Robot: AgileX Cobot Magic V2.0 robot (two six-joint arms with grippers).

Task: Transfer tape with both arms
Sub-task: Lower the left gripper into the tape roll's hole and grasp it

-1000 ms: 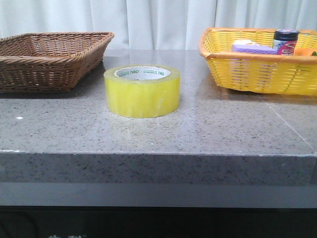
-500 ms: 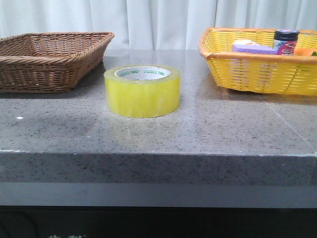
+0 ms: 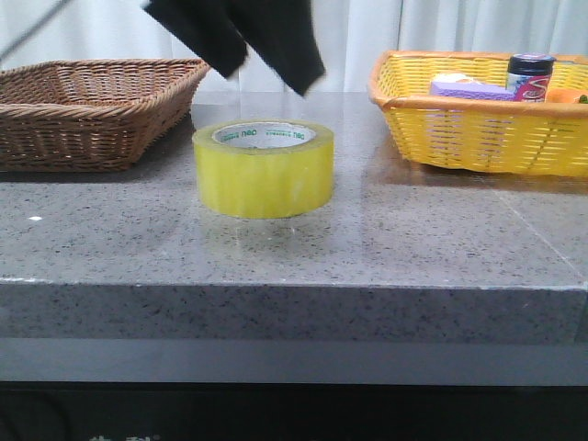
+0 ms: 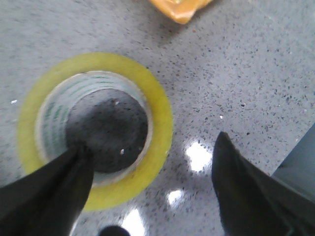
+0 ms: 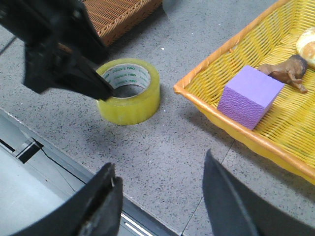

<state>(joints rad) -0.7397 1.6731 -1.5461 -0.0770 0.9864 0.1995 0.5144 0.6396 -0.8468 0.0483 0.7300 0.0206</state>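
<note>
While the tape [image 3: 264, 169] sits on the desk [image 3: 413, 239], we see both tools spread: left tool [image 3: 266, 69] at its 12 o'clock, right tool [image 5: 162, 196] empty.

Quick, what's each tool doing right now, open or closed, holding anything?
Left tool: open, empty, hanging above the tape with one finger over the core.
Right tool: open, empty, off to the side of the tape.
</note>
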